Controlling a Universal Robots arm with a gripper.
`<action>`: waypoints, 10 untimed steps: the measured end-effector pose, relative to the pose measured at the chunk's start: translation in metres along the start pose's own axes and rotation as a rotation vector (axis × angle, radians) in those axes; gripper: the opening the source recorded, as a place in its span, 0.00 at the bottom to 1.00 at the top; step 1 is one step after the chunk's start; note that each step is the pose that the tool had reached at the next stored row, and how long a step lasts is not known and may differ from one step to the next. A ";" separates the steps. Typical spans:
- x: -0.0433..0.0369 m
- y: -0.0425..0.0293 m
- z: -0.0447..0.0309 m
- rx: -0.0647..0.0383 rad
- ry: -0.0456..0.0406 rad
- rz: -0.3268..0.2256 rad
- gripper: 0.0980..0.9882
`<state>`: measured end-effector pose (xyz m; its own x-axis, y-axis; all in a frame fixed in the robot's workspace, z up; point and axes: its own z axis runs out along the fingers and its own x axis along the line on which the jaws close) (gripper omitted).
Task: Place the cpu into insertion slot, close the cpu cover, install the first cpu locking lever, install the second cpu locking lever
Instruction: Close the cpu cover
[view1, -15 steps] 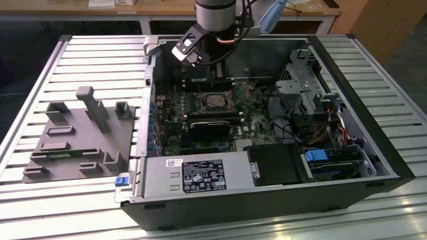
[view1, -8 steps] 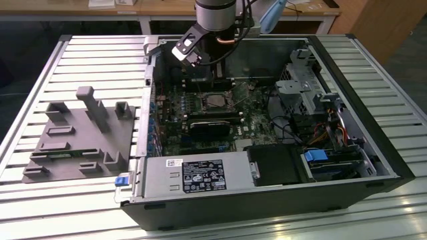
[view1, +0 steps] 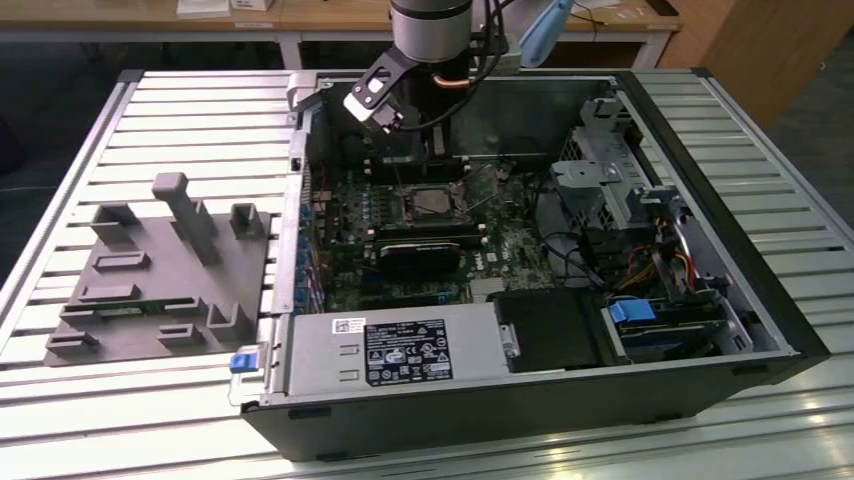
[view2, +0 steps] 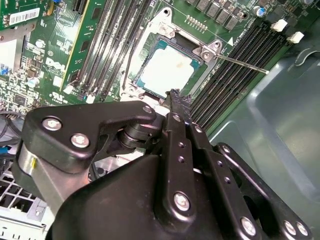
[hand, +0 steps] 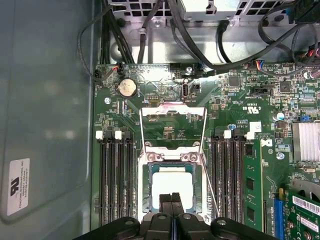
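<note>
- The gripper (hand: 171, 196) (view2: 175, 94) was matte black metal. The second wrist view showed its side, with flat bolted links and rounded pivots. Its two narrow fingers were pressed flat together with nothing between them.
- Just past the fingertips lay the cpu (hand: 172, 186) (view2: 167, 70), a flat square with a dull, pale silver top. It sat level in the insertion slot (hand: 146, 192), whose dark rim framed it. The fingertips stood over the chip's nearest edge, but whether they touched it could not be told.
- Long, ribbed black memory slots (hand: 116, 180) ran along both sides of the gripper and the socket.
- A thin, straight steel-wire locking lever (view2: 242, 64) stuck out unlatched from the socket's corner, away from the gripper.
- Beyond the slot, on the side away from the gripper, the first wrist view took in the whole cpu cover (hand: 172, 111). It was a thin bright metal frame, swung open, with green board visible through its window.
- Farther on sat a round, shiny coin cell (hand: 126, 87), then bundled black cables (hand: 150, 30).
- The exterior view took in the open black computer case (view1: 534, 410) on a ribbed metal table (view1: 747, 440). A grey moulded fixture (view1: 160, 270) stood well apart from the gripper, on the exterior view's left.
</note>
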<state>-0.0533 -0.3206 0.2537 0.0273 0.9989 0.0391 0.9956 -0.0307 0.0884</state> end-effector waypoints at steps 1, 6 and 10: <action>0.0000 0.0000 -0.0007 0.000 -0.0002 0.000 0.00; 0.0004 0.0008 -0.0093 0.000 0.0000 0.000 0.00; 0.0005 0.0031 -0.0093 0.000 0.0000 0.000 0.00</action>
<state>-0.0510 -0.3206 0.2633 0.0273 0.9989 0.0391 0.9956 -0.0306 0.0881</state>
